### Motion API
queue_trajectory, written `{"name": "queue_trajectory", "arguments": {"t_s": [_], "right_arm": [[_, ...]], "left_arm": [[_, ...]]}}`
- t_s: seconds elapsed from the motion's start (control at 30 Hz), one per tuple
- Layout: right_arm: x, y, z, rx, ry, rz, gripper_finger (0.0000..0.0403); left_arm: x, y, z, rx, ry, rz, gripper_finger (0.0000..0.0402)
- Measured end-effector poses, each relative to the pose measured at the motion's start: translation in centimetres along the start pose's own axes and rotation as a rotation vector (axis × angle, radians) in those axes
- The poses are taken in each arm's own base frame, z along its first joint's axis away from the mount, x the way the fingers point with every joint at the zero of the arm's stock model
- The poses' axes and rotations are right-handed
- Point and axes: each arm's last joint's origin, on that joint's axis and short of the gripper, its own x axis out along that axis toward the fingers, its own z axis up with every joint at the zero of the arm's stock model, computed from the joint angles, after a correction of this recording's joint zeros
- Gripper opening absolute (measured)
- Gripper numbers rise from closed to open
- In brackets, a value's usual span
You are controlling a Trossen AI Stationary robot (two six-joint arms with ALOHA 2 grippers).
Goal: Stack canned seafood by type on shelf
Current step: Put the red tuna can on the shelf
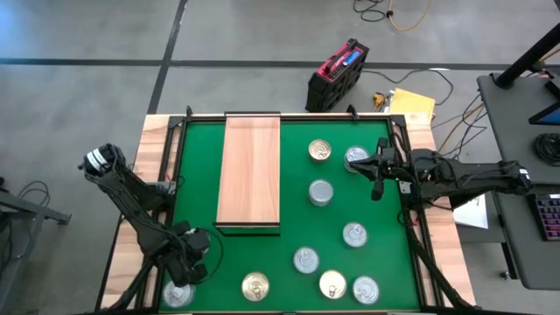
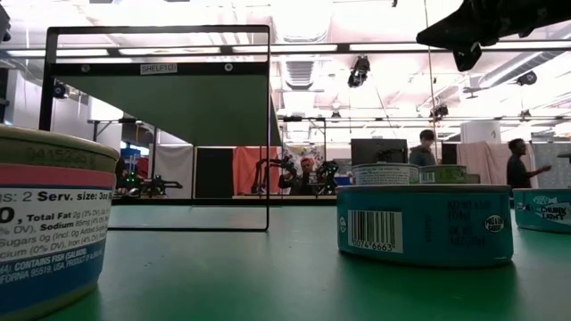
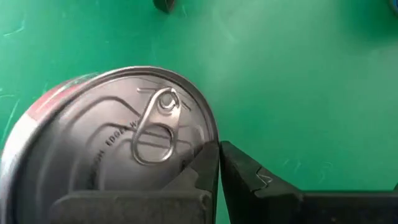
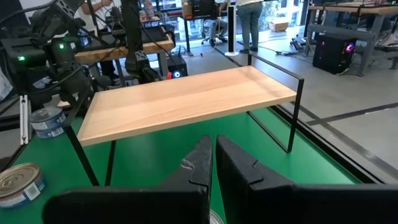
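Note:
The shelf [image 1: 249, 171] is a light wooden board on a thin black frame, standing on the green mat; it also shows in the right wrist view [image 4: 186, 99]. Several round seafood tins lie flat on the mat to its right and near side. My left gripper [image 1: 185, 278] points down, shut, over a silver-lidded tin [image 1: 179, 294] at the mat's near left corner. My right gripper [image 1: 359, 164] is shut, held level high above a silver tin [image 1: 354, 156] at the far right, pointing toward the shelf. My left gripper [image 3: 219, 149] hangs shut over the rim of the silver tin's lid [image 3: 205, 134], beside the pull tab [image 3: 155, 127]. Whether the fingertips touch the lid I cannot tell. The tin stands flat on the mat.
Gold-lidded tins [image 1: 255, 286], [image 1: 332, 283] and silver ones [image 1: 305, 259], [image 1: 354, 234], [image 1: 321, 192] dot the mat right of the shelf. The low view shows a teal-labelled tin [image 2: 424, 223] close by. People stand in the room beyond the table.

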Motion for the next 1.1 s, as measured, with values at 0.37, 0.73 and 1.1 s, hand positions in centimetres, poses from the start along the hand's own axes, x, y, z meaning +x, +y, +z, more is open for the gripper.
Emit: {"name": "queue_trajectory", "arguments": {"t_s": [0.37,0.73,1.1], "right_arm": [[0.0,0.0,0.0,0.000,-0.001,0.000,0.0013],[0.0,0.0,0.0,0.001,-0.005,0.000,0.0013],[0.0,0.0,0.1,0.001,-0.005,0.000,0.0013]], "left_arm": [[1.2,-1.6,-0.3,0.063,0.042,0.028,0.0000],[0.7,-2.0,-0.3,0.065,0.032,0.014,0.0000],[0.0,-2.4,-0.2,0.065,0.026,-0.001,0.0000]]}}
